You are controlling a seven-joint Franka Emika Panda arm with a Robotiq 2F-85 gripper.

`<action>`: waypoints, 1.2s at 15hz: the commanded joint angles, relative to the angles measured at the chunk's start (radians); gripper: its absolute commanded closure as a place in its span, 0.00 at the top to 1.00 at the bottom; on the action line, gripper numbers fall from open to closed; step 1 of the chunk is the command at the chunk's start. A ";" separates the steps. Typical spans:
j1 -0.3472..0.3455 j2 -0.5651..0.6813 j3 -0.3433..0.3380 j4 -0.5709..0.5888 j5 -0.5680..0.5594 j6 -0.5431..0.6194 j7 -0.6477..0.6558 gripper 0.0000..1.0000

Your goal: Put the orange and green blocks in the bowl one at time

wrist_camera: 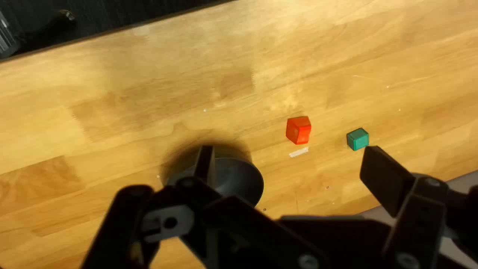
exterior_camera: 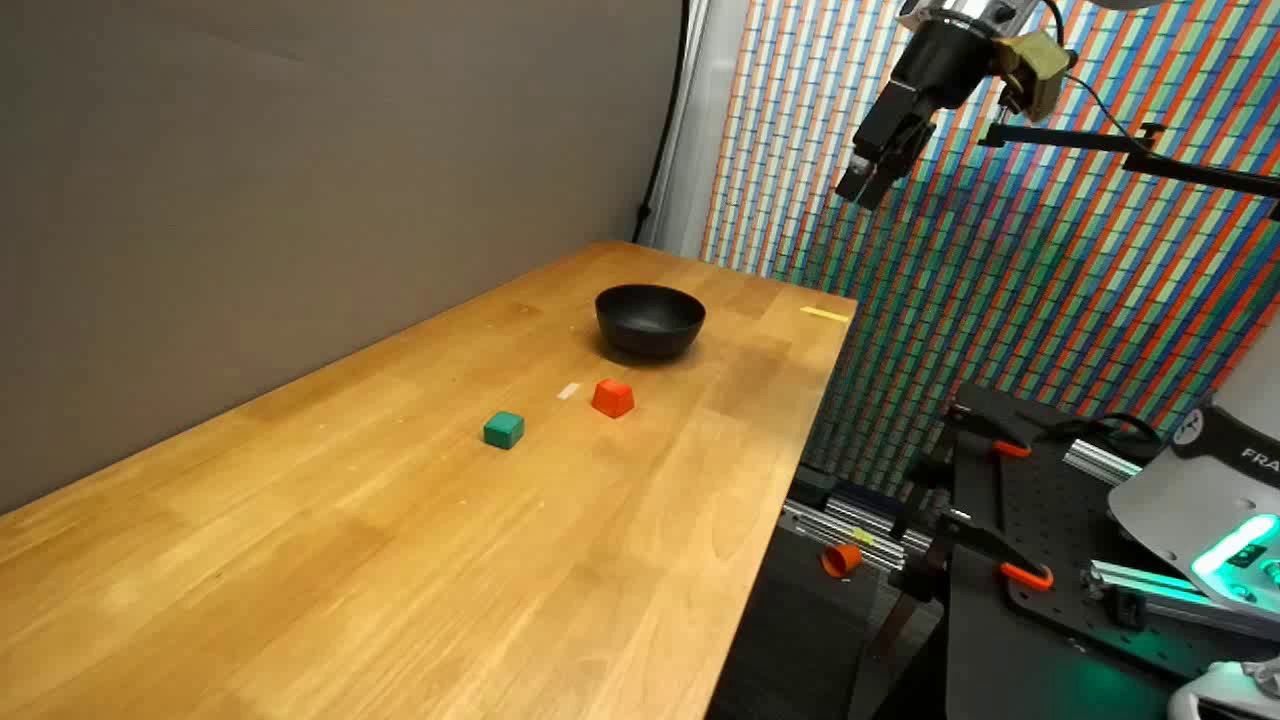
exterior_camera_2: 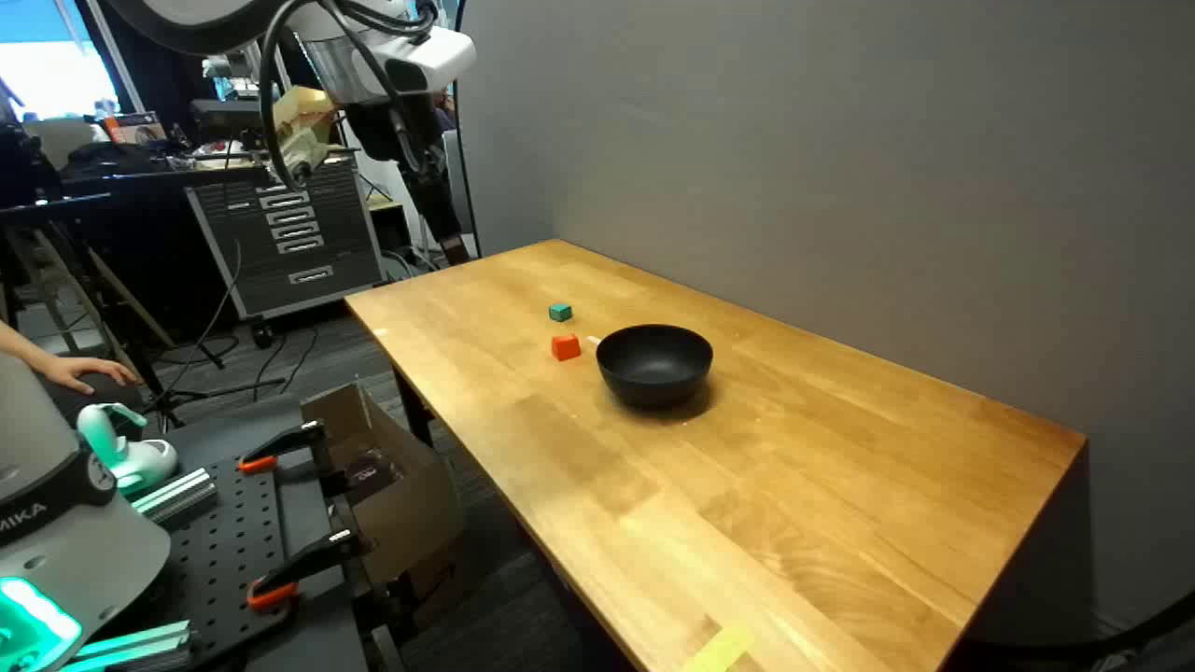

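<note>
The orange block [exterior_camera: 612,398] and the green block [exterior_camera: 503,430] sit apart on the wooden table [exterior_camera: 400,570]. The orange block [exterior_camera_2: 565,347] and the green block [exterior_camera_2: 560,312] also show in an exterior view. A black bowl [exterior_camera: 650,328] stands upright beside the orange block; no block shows inside it. My gripper [exterior_camera: 862,190] is high up, well above table height, touching nothing. In the wrist view my gripper [wrist_camera: 291,164] has its fingers wide apart with nothing between them. The orange block [wrist_camera: 298,130] and green block [wrist_camera: 357,139] lie beyond the fingertips; the left finger partly hides the bowl [wrist_camera: 239,181].
A grey wall [exterior_camera_2: 840,187] runs along one long side of the table. A white tape strip [wrist_camera: 298,152] lies near the orange block, and a yellow tape strip [exterior_camera: 825,314] lies near a table end. A person's hand [exterior_camera_2: 89,371] shows behind the robot base.
</note>
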 commanded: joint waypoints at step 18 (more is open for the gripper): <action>0.066 0.743 0.155 0.477 0.002 0.010 -0.020 1.00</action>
